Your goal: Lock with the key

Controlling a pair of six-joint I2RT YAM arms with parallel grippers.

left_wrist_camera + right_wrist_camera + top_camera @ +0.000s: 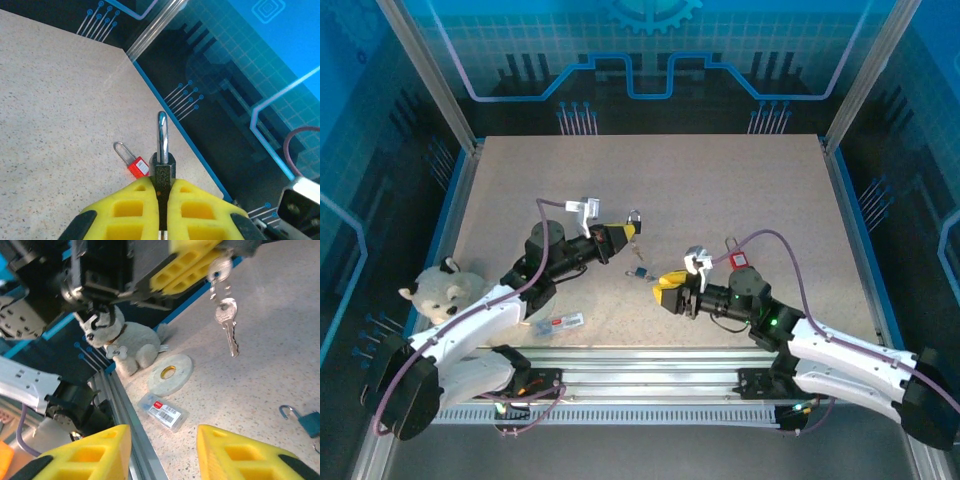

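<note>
Black padlock (pixel 163 172) between left pincer (pixel 162 194) jaws, shackle outward

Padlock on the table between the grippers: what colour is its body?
Teal; the padlock shows best in right wrist view.

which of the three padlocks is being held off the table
The dark padlock, clamped in the left gripper; the red padlock and the teal padlock lie loose on the table.
</note>
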